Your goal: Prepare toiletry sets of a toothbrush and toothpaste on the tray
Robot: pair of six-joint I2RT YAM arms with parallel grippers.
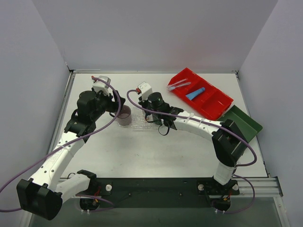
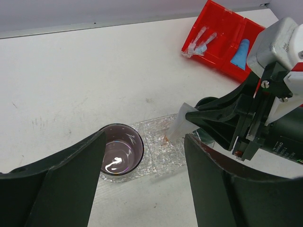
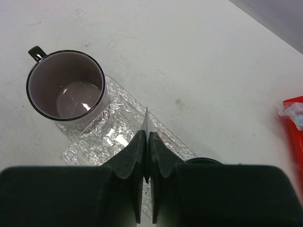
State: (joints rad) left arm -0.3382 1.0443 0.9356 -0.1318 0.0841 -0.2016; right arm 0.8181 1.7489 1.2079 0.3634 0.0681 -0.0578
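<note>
My right gripper [image 3: 146, 137] is shut on the flat end of a white toothpaste tube [image 2: 180, 124], which hangs tilted just above the clear glittery tray [image 2: 161, 156]. In the right wrist view the tube [image 3: 147, 120] shows only as a thin edge between the closed fingers. My left gripper [image 2: 142, 189] stands open above the tray's left end, with nothing between its fingers. A blue tube [image 1: 195, 93] and a wrapped toothbrush [image 1: 178, 85] lie in the red bin [image 1: 215, 101].
A mauve cup [image 2: 120, 149] stands on the tray's left end, close under the left gripper. A dark green tray [image 1: 244, 122] sits at the right, next to the red bin. Both arms crowd together over the clear tray [image 1: 139, 124].
</note>
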